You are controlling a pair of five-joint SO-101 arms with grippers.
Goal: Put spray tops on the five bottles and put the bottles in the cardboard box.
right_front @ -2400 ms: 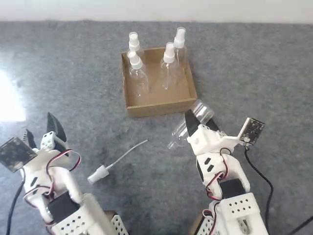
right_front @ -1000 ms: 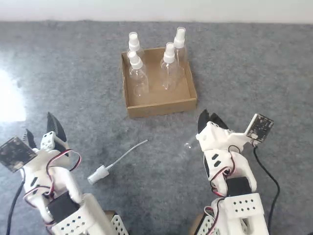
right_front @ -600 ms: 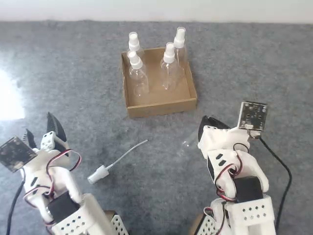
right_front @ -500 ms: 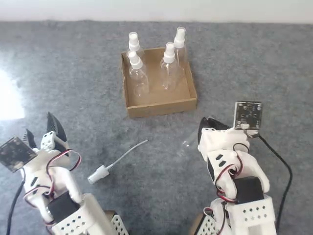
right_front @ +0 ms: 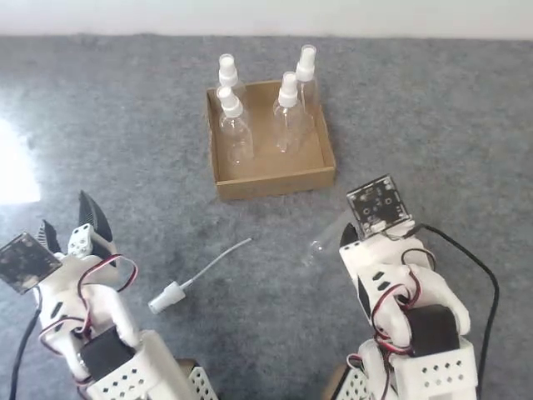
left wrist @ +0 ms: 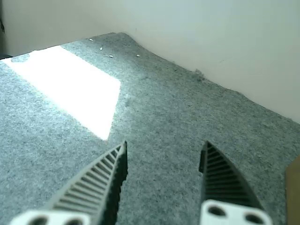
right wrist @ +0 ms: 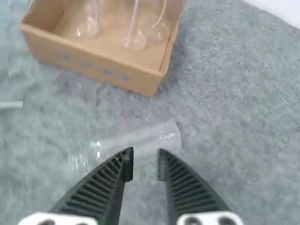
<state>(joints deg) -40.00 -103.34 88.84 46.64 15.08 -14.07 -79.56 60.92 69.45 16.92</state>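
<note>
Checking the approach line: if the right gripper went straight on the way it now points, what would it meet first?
Most likely the capless bottle lying on its side just past the right gripper; the cardboard box sits beyond it. How far off the bottle lies is unclear.

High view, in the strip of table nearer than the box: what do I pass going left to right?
In order: left end effector, open → loose spray top with its tube → capless bottle lying on its side → right arm.
</note>
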